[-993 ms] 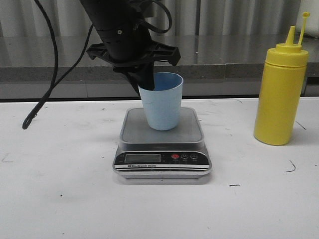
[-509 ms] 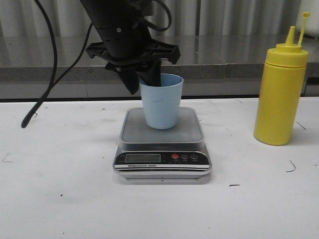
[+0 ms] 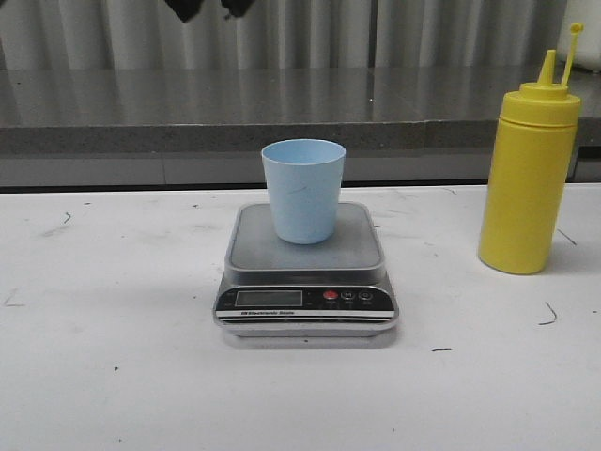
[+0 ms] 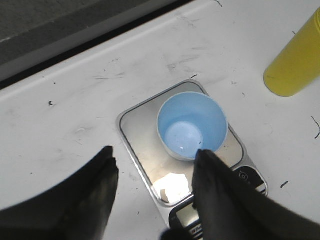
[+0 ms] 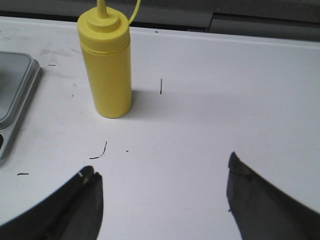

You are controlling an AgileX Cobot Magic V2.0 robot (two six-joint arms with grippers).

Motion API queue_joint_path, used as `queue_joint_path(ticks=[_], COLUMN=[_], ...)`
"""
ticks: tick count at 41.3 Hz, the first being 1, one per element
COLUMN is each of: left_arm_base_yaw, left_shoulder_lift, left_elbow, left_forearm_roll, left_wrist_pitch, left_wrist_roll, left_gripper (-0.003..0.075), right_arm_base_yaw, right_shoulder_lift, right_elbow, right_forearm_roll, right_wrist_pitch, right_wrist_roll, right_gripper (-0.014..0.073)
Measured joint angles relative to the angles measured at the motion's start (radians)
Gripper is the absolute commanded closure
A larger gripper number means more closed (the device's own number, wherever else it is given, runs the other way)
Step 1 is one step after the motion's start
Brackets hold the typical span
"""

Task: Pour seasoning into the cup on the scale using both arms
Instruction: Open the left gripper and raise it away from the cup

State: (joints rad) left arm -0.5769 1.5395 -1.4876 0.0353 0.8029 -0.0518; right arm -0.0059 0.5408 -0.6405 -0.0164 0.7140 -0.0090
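The pale blue cup stands upright on the brushed-steel platform of the digital scale, toward the back of the platform, and nothing touches it. Half a second ago the left arm filled the upper left of the front view, its fingers at the cup's rim; now that arm has lifted almost out of that view, leaving only dark tips at the top edge. Its trailing black cable, which hung down to the table at the left, is gone from the front view as well. The cup and the scale sit where they were.

From the left wrist camera, the left gripper hangs above the scale with its jaws spread apart and nothing between them; the cup shows from above, its inside bare of any contents.

The yellow squeeze bottle of seasoning stands upright on the white table, well apart from the scale on the robot's right, its conical nozzle up and its thin tethered cap sticking up beside it. It has not shifted.

In the right wrist view the right gripper is held wide apart over bare table, holding nothing, with the bottle ahead of it and not touched.
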Motion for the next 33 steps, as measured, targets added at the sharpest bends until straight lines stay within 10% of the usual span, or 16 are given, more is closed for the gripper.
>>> queue_joint_path(ticks=[33], left_arm_base_yaw=[0.057], left_shoulder_lift=[-0.818], left_elbow=[0.644], left_forearm_roll=[0.010], left_wrist_pitch=[-0.029], left_wrist_roll=[-0.031], left_gripper=[0.0374], right_arm_base_yaw=[0.000], right_shoulder_lift=[0.000], right_elbow=[0.000], right_forearm_roll=[0.000], right_wrist_pitch=[0.000], right_wrist_roll=[0.000], right_gripper=[0.0052])
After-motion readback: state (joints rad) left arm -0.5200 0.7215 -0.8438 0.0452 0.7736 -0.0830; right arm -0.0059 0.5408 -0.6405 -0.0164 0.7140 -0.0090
